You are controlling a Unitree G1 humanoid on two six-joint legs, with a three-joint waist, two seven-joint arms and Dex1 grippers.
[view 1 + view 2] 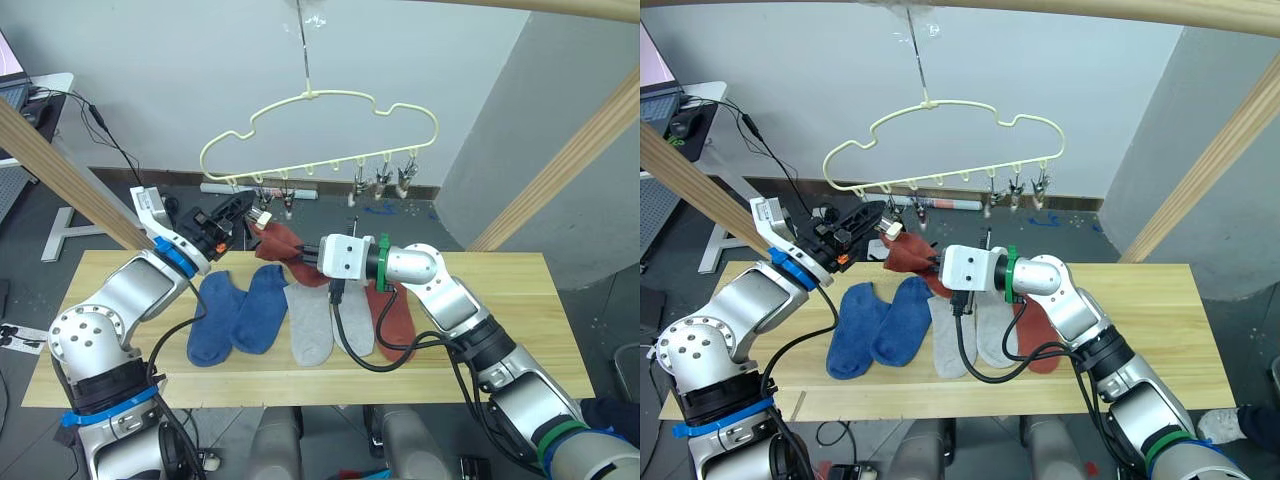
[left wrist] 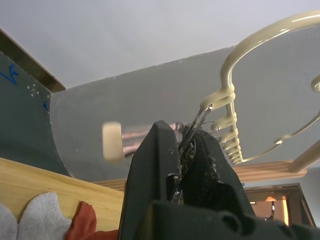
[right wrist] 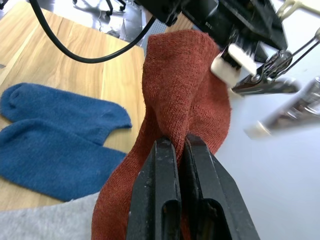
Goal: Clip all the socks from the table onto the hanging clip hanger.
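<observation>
Right pincer [image 3: 176, 150] pinches a knit rust sock [image 3: 182, 95] (raised); left pincer [image 2: 187, 150] squeezes a metal clip [image 2: 196, 125].

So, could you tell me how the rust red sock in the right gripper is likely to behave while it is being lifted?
Probably floppy: the rust red sock folds and drapes from the right gripper. Likely light, since a narrow pinch carries it. Its knit looks grippy, so slipping seems unlikely.

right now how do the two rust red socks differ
One rust red sock is lifted off the table, pinched in the right end effector and raised toward the clip hanger. The other rust red sock lies flat on the table beside the grey socks, ungripped. Both share the same colour and knit.
</observation>
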